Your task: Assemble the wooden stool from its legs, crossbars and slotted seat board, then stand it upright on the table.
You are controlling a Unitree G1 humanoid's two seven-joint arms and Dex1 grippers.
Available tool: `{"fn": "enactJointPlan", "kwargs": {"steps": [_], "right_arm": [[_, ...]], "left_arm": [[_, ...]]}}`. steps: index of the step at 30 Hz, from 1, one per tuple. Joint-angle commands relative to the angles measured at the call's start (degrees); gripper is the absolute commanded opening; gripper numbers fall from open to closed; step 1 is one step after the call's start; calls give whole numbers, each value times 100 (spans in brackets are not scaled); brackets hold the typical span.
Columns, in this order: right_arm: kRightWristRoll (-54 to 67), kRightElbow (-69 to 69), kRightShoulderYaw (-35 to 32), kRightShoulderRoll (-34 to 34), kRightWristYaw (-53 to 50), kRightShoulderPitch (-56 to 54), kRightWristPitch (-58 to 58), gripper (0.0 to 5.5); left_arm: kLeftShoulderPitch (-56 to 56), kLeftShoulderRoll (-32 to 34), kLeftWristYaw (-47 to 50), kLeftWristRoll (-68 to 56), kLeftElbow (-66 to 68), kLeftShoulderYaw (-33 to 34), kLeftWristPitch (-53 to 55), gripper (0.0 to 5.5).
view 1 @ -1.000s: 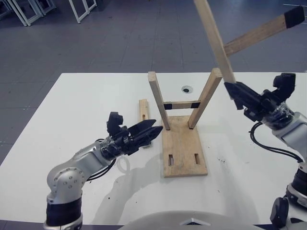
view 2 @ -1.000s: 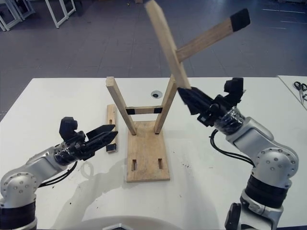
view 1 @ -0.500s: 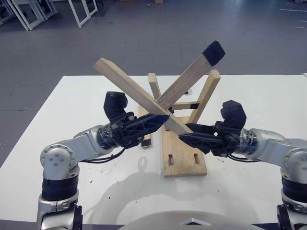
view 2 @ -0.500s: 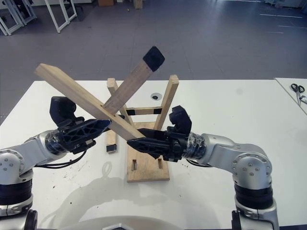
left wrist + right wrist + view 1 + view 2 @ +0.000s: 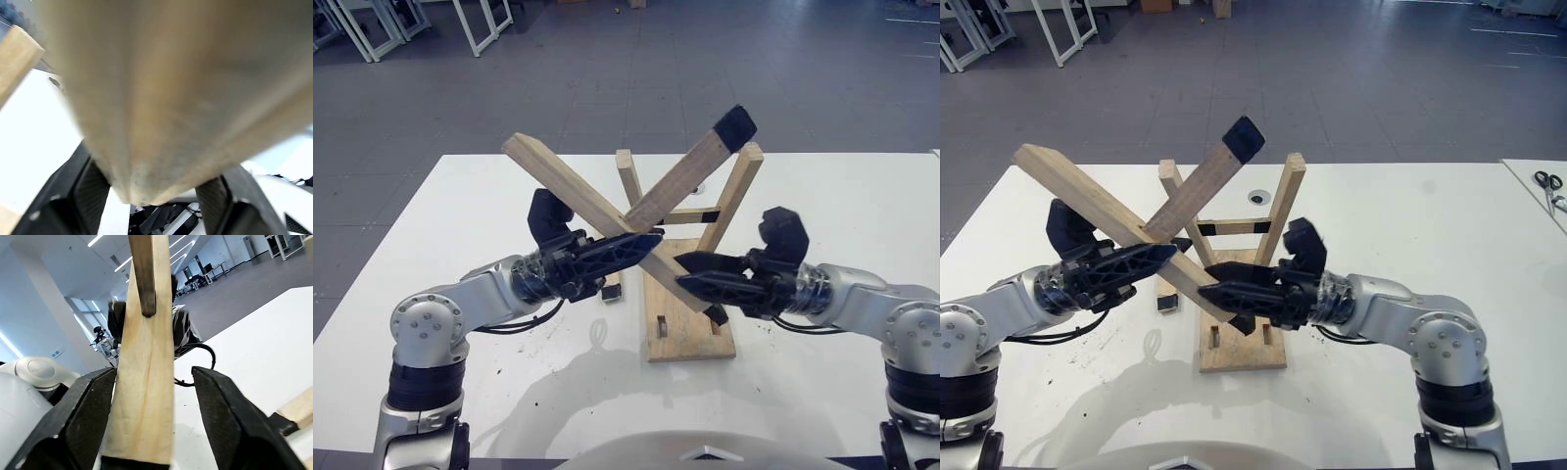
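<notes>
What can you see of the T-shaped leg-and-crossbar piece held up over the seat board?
The T-shaped piece is pale bare wood: a long square leg with a crossbar joined near its middle, and the crossbar's free end is capped black. It hangs tilted in the air above the seat board, its dark-tipped lower end well clear of the board. The left gripper has its jaws either side of the leg by the joint. The right gripper is at its lower part.

Our left arm (image 5: 429,333) and right arm (image 5: 913,328) match: rounded silver shells, round elbow caps dotted with tiny screws, chunky black wrists. The left gripper (image 5: 651,238) and right gripper (image 5: 683,271) have long pointy black fingers (image 5: 612,250), and thin black cables (image 5: 533,318) loop out just behind each gripper.
</notes>
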Motion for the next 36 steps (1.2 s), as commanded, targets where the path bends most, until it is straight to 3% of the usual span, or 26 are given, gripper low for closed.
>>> {"fn": "enactJointPlan", "kwargs": {"steps": [1, 4, 8, 12, 18, 29, 36], "right_arm": [[320, 381, -968, -725, 196, 314, 63, 363], [-407, 575, -1129, -1046, 525, 846, 13, 406], [-1975, 692, -441, -991, 910, 1698, -468, 486], [-3168, 968, 150, -968, 1291, 2173, -1008, 486], [-3722, 1232, 269, -886, 1570, 2108, -1146, 486], [-4094, 1215, 322, -647, 1637, 1939, -1098, 486], [-4543, 1041, 628, -745, 1711, 2084, -1252, 486]], "left_arm": [[459, 281, -522, 1546, 64, 305, -590, 204], [784, 238, -697, 2414, -62, 360, -1005, 204], [1119, 96, -1525, 3819, -381, 19, -2071, 204], [1074, 135, -2770, 5269, -284, -560, -3478, 204], [1002, 139, -4027, 6506, 539, -1240, -4850, 204], [945, -253, -4196, 7137, 1358, -1668, -5554, 204], [623, 741, -3966, 8994, 2064, -2364, -5464, 204]]}}
